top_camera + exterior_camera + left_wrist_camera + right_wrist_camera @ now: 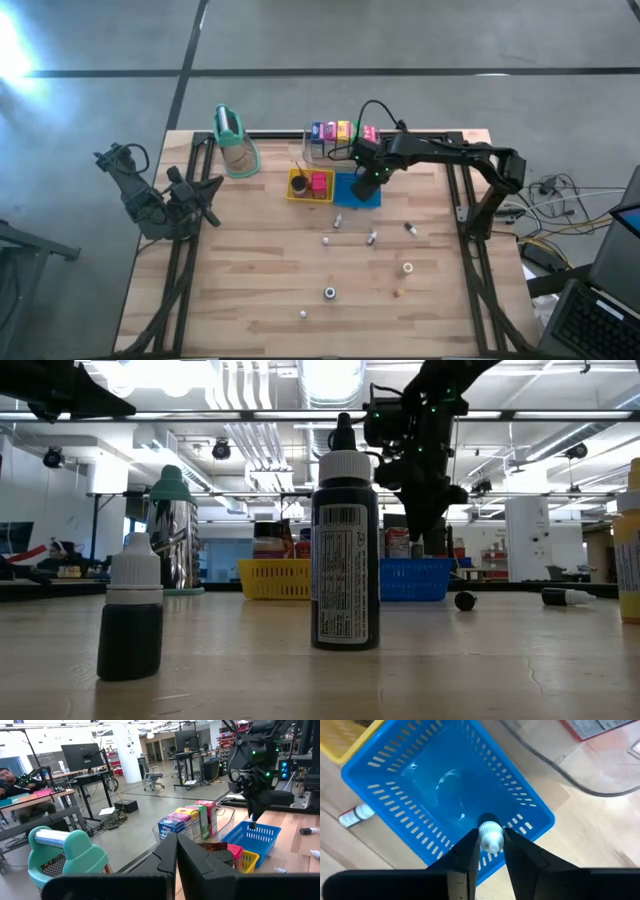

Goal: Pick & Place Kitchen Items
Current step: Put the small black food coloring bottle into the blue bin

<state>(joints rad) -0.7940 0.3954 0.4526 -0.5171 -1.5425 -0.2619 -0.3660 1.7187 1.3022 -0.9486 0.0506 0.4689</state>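
Right wrist view: right hand (491, 851) pinches a white-capped bottle (490, 836) above the blue basket (395, 775).

Small bottle (490, 836) in right claw (487, 851) above basket (385, 775)

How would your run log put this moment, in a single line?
right gripper: holds small white-capped bottle over blue basket | left gripper: shut, waiting at table's left
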